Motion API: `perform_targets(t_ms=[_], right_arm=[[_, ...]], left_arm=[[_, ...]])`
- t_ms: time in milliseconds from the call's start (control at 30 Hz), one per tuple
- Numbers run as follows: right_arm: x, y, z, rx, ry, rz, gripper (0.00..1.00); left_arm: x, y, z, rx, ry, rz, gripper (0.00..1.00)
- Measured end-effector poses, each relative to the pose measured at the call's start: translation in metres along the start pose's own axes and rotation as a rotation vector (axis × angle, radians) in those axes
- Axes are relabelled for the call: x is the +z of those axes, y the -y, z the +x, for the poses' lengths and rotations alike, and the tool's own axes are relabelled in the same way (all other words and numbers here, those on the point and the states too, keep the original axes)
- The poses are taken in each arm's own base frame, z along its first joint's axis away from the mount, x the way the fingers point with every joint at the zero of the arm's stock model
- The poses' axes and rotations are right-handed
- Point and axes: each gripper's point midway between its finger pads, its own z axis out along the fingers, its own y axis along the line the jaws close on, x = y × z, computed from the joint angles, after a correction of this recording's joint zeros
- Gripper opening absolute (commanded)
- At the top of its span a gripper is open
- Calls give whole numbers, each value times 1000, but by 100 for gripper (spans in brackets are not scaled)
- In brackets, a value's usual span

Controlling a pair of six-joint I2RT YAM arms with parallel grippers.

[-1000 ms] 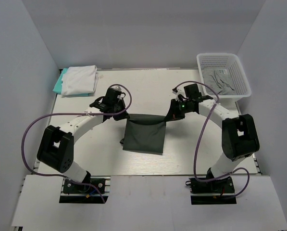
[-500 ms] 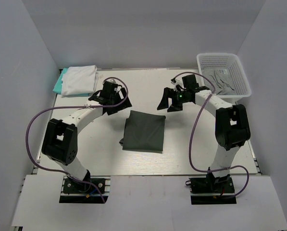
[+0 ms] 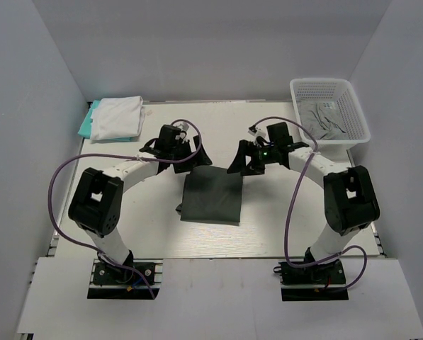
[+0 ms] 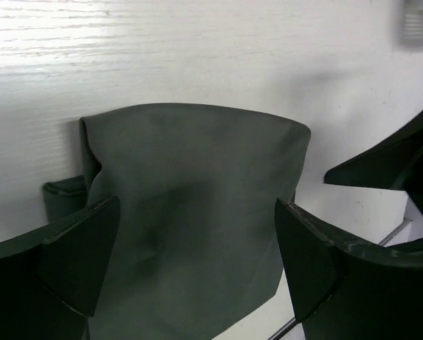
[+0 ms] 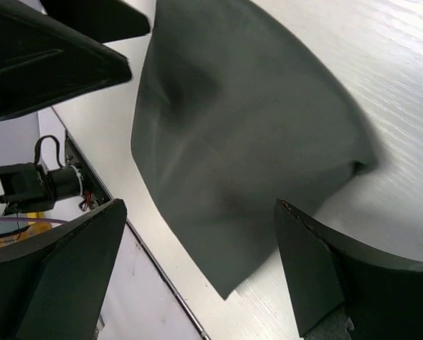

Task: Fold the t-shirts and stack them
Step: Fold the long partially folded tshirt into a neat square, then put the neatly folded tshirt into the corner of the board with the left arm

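A dark charcoal-grey t-shirt (image 3: 211,198) lies folded into a rectangle on the middle of the table. My left gripper (image 3: 190,160) hangs open over its far left corner, and my right gripper (image 3: 243,164) hangs open over its far right corner. In the left wrist view the shirt (image 4: 190,212) fills the space below the open gripper (image 4: 197,205), with nothing between the fingers. The right wrist view shows the same cloth (image 5: 239,142) under the open, empty gripper (image 5: 200,205). A folded white t-shirt (image 3: 117,117) rests on a teal t-shirt (image 3: 86,124) at the far left.
A white lattice basket (image 3: 329,81) stands at the far right corner and holds a crumpled lighter grey t-shirt (image 3: 323,119). Grey walls close in the table at the back and on both sides. Purple cables loop off both arms.
Both grippers have opened and let go of the charcoal shirt's far edge. The shirt has dropped flat. Both arms pulled back, then came in again over its far corners.
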Motion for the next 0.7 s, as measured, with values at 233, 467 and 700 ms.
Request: perform_targets(t_ms=[233,467,700], right_arm=[[30,10,-2,14,-1,-47,90],[56,48,-1,85,-7,-31,90],[58,48,-10,65,4,-38,90]], left_arm=[[23,-5,8,-24,-12,32,100],[44,-34,9,-98,-13,-37,100],[44,-39,4,-109,8,-79,100]])
